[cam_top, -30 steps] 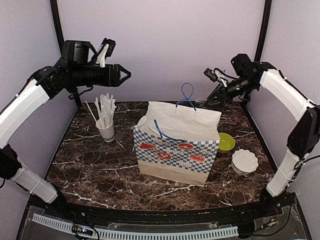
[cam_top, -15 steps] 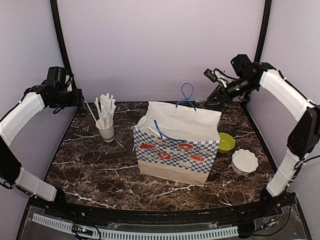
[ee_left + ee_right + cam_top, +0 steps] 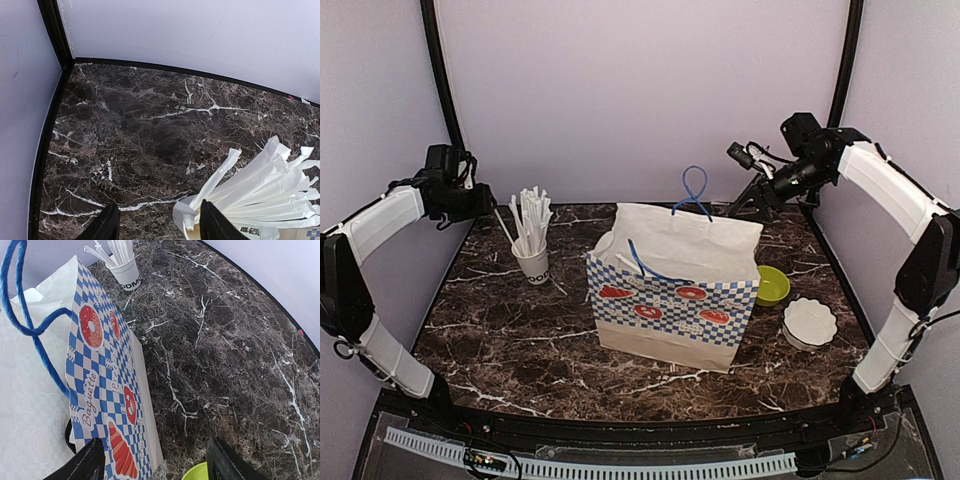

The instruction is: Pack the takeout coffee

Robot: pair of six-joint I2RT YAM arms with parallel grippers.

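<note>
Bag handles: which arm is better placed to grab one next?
Right, probably. The right gripper hangs open above the far right corner of the bag, close to the upright blue handle. The left gripper is off at the far left, by the straw cup.

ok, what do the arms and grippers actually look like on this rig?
The left arm and right arm match: white shell links, black joints, black wrist housings. Thin black cables loop off the right wrist. The left gripper and right gripper each show two plain black fingers; no markings visible.
</note>
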